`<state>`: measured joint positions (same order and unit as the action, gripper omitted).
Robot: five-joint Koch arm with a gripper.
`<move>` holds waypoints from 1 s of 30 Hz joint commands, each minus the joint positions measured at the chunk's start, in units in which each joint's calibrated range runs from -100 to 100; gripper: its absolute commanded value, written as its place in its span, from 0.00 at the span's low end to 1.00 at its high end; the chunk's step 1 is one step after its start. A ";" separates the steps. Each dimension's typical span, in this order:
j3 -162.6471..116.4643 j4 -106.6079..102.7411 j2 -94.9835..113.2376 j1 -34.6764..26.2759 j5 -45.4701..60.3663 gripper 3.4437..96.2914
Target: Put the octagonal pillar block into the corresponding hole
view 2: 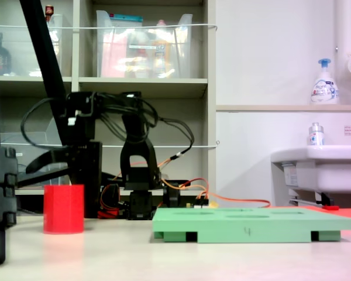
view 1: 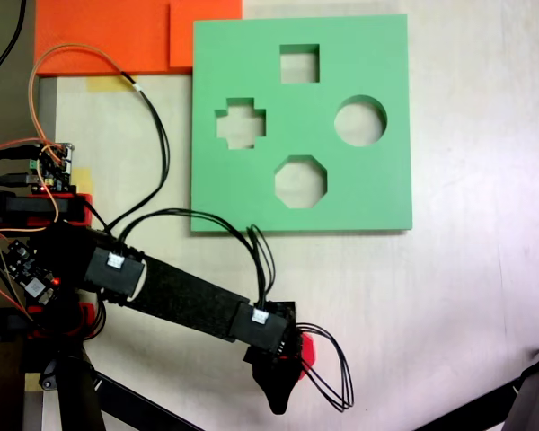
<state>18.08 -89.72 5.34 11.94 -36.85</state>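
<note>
Second exterior view shows the red block [view 2: 64, 209] best: it stands upright on the counter [view 2: 181, 257], toward the second exterior view's left, well apart from the green board [view 2: 251, 225]. In the first exterior view only a sliver of the red block [view 1: 307, 350] peeks out from under the end of the arm, near the counter's lower edge, below the board's lower edge.

The gripper [view 1: 278, 388] sits directly over the block in the first exterior view, a dark tapered shape pointing toward the lower edge. Whether it is clenched on the block or released cannot be told: from above its own body hides the jaws, and from the side the arm's dark parts blur together behind the block.

The eight-sided hole [view 1: 300, 181] lies in the lower middle of the board and is empty. A cross-shaped hole [view 1: 241, 123], a square hole [view 1: 299, 64] and a round hole [view 1: 359, 120] share the board, all empty too. An orange sheet [view 1: 117, 36] lies at the counter's upper left corner in the first exterior view, tucked against the board's corner.

The task looks barely begun. The block rests on the counter, not lifted. Left to do: secure the grasp, raise the block, carry it across to the eight-sided hole, line up the flat sides, and lower it in.
</note>
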 commanded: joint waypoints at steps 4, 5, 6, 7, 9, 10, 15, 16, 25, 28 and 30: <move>2.96 4.07 -3.80 0.68 1.12 0.97; 2.96 4.16 -4.36 0.68 1.17 0.97; 2.96 4.36 -4.92 0.68 1.17 0.97; 2.96 4.74 -5.34 0.68 1.17 0.97; 2.96 5.03 -6.73 0.63 1.17 0.97; 2.96 5.22 -7.43 0.59 1.17 0.95; 2.46 5.03 -8.13 0.59 1.17 0.72; 2.36 4.74 -8.13 0.63 1.17 0.67; 2.26 -3.54 -7.29 0.98 1.07 0.40; 2.26 -5.66 -7.29 0.98 1.03 0.39; 2.26 -7.87 -6.87 0.98 0.98 0.39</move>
<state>20.63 -91.29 -1.92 12.72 -36.21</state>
